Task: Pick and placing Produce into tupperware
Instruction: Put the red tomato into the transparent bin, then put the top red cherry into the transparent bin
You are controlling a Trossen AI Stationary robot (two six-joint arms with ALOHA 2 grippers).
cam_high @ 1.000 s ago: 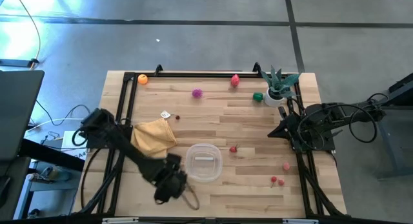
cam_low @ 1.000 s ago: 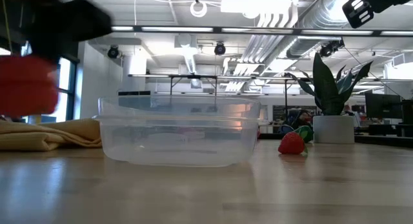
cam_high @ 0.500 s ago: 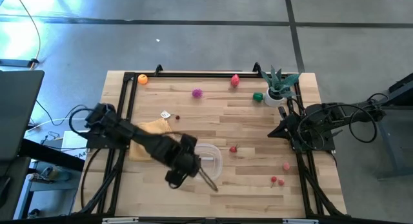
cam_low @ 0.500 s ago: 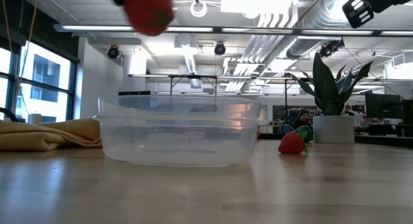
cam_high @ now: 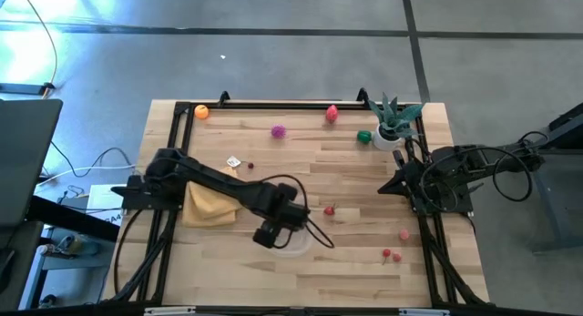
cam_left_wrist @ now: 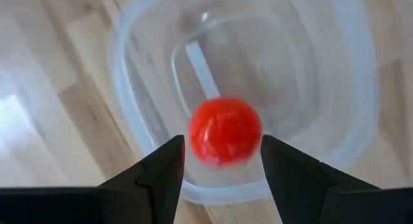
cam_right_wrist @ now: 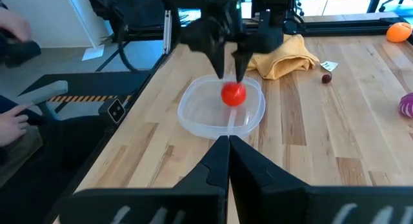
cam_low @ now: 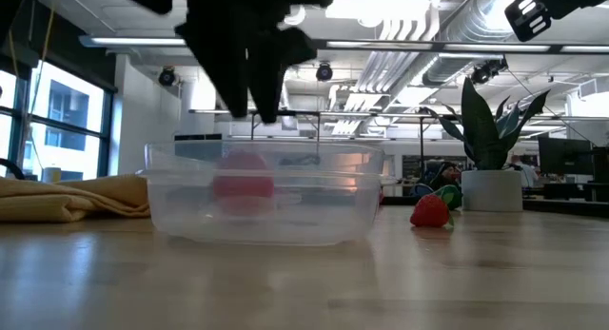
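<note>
My left gripper (cam_left_wrist: 221,161) hung over the tupperware (cam_left_wrist: 335,143) with its jaws apart and nothing between them; the red ball of produce (cam_left_wrist: 224,130) lay just beyond my fingertips (cam_left_wrist: 169,161), free of them, inside the clear walls. From table level it showed low in the container, close to the floor of it.

My worry was the bounce: a round toy let go from above could roll, ride up a rounded corner and hop out, or my fingers could clip the rim on the way out and shove the light container across the wood.

My right gripper (cam_right_wrist: 228,144) waited at the table's right edge, jaws together. A strawberry (cam_low: 430,210) sat beside the container, unpicked.
</note>
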